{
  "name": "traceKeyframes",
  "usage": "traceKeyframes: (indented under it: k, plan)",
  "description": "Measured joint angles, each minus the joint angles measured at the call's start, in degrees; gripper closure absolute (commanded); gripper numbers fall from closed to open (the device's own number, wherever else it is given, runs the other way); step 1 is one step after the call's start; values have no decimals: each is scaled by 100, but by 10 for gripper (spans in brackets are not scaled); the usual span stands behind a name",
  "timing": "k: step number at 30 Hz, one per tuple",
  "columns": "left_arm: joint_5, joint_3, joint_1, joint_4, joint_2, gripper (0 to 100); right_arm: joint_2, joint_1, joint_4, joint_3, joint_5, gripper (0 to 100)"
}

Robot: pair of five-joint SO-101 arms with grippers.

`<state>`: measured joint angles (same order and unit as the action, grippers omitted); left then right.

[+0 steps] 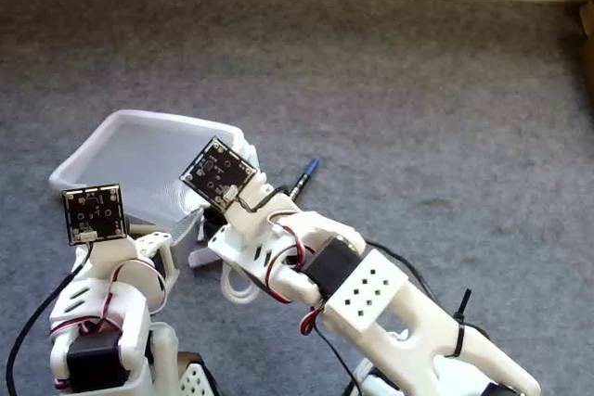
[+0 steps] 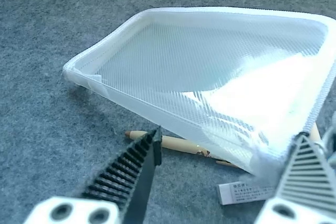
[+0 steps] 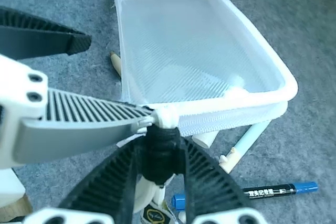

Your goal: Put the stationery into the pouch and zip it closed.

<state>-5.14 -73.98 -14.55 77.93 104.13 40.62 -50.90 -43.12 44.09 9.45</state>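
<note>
The mesh pouch (image 1: 139, 164) lies open on the grey carpet (image 1: 418, 90), left of centre in the high view. The right gripper (image 3: 160, 137) is pinched tight on the pouch's near rim, close to a corner. The left gripper (image 2: 230, 132) hangs just beside it, spread wide, its 2 fingers well apart and holding nothing. A pencil (image 2: 173, 141) pokes out from under the pouch. A blue marker (image 3: 273, 189) lies outside the pouch, at the lower right of the right wrist view

The left tool (image 2: 230, 132) gapes wide open beside the right tool (image 3: 160, 132), which is pinched shut.
</note>
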Motion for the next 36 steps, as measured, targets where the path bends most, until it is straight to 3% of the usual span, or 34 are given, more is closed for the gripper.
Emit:
traceKeyframes:
  k: [10,21,36]
  plan:
    - [0,79,-273,26,-9,646,0,220,237,-9,-167,992]
    - [9,132,-123,132,-9,646,0,220,255,-9,-202,992]
    - [0,-360,-88,-545,0,793,0,220,211,0,-202,992]
